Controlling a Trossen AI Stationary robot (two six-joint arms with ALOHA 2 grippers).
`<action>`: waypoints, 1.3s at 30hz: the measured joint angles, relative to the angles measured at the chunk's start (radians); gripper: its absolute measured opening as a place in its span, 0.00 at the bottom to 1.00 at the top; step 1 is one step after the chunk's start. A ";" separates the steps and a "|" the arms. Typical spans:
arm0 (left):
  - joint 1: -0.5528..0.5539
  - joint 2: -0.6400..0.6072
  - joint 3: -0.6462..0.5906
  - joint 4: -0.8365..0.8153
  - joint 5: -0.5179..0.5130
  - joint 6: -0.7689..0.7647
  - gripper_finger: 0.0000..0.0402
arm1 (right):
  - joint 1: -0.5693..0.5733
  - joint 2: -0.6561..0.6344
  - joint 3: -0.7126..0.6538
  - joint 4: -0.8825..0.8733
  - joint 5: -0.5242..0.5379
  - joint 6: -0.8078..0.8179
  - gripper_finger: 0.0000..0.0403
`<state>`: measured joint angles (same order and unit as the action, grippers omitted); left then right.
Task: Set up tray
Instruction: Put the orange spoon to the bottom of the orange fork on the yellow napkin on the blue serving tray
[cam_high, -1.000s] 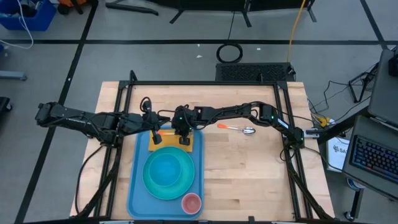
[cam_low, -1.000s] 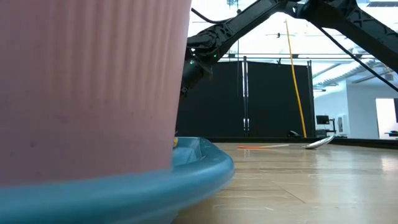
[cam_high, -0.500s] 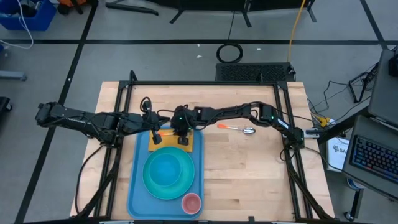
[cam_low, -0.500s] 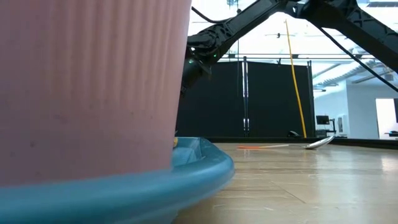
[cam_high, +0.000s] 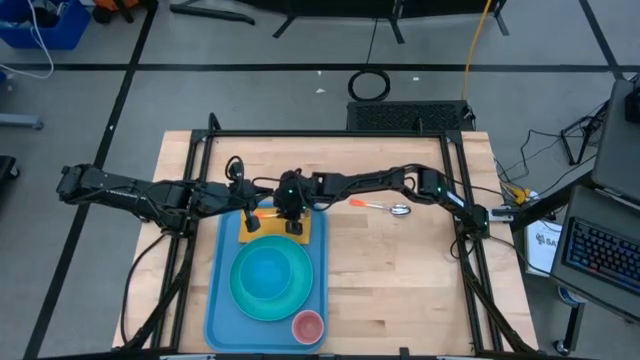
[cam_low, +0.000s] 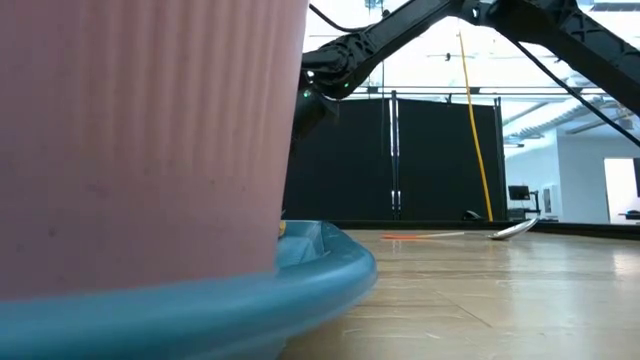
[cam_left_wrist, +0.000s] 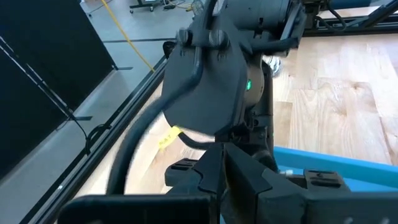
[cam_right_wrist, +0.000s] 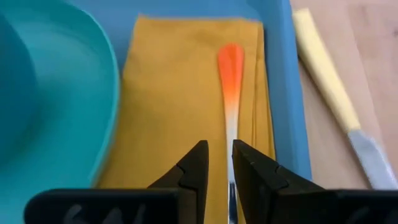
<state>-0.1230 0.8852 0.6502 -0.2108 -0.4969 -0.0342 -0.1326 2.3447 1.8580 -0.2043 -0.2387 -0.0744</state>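
The light-blue tray (cam_high: 218, 320) lies on the wooden table and carries a turquoise plate (cam_high: 270, 280), a pink cup (cam_high: 307, 326) and a folded yellow napkin (cam_right_wrist: 180, 87) at its far end. An orange-handled utensil (cam_right_wrist: 230, 74) lies flat along the napkin. My right gripper (cam_right_wrist: 219, 149) hangs just above it, slightly open. Its fingers stand on either side of the metal stem (cam_right_wrist: 231, 134), with a gap showing. My left gripper (cam_high: 250, 222) waits shut above the tray's far left corner, and I see nothing in it.
A yellow-handled knife (cam_right_wrist: 326, 81) lies on the table just outside the tray's rim beside the napkin. A spoon (cam_high: 385, 207) with an orange handle lies on the wood right of the tray. In the low view the pink cup (cam_low: 150, 140) fills the left half.
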 joint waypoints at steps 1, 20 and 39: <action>0.000 0.000 0.000 -0.001 0.000 0.000 0.05 | 0.000 -0.003 0.000 0.007 -0.001 -0.001 0.16; 0.000 0.001 0.001 0.003 -0.004 0.004 0.05 | -0.013 -0.104 0.000 -0.159 0.004 -0.067 0.16; 0.000 0.001 -0.002 -0.001 -0.032 -0.002 0.05 | -0.066 -0.154 0.002 -0.387 0.097 -0.099 0.16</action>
<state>-0.1233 0.8860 0.6483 -0.2119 -0.5292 -0.0360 -0.1989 2.1910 1.8595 -0.5910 -0.1414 -0.1738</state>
